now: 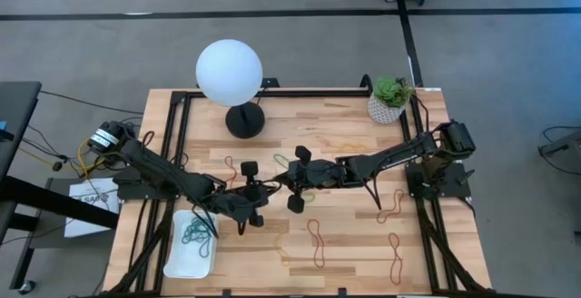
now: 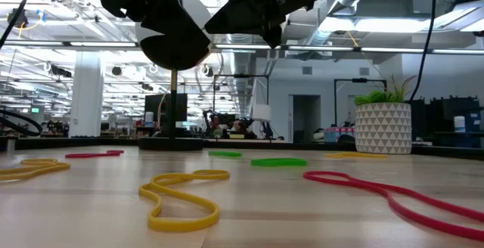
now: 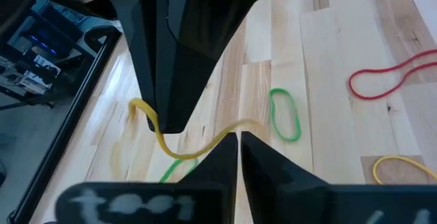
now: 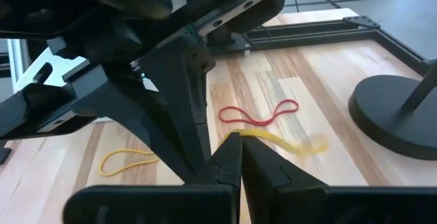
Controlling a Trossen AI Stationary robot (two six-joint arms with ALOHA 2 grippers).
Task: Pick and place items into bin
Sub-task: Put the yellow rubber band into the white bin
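Observation:
My two grippers meet above the middle of the table, both shut on one yellow rubber band (image 3: 179,154) held in the air. My left gripper (image 1: 266,192) comes from the left and my right gripper (image 1: 280,182) from the right, fingertips nearly touching. The white bin (image 1: 177,260) lies near the front left edge with green and blue-grey bands (image 1: 195,234) in it. More bands lie flat on the wood: a green one (image 3: 285,115) below the grippers, red ones (image 1: 318,243) (image 1: 392,204) and a yellow one (image 2: 181,199). My left gripper pinches the yellow band at one stretch (image 3: 231,134) between its two fingertips, slanting down from the table's left. The band sags slack from there toward the other gripper, clear of the table. My right gripper pinches the same band's other stretch (image 4: 247,134) between its fingertips, slanting down from the table's right. A free part of the band (image 4: 300,143) trails out beyond the fingers, above the wood.
A white globe lamp (image 1: 230,71) on a black base (image 1: 245,119) stands at the back, and a potted plant (image 1: 388,103) at the back right. Black frame rails (image 1: 182,134) run along the table's left, right and far sides.

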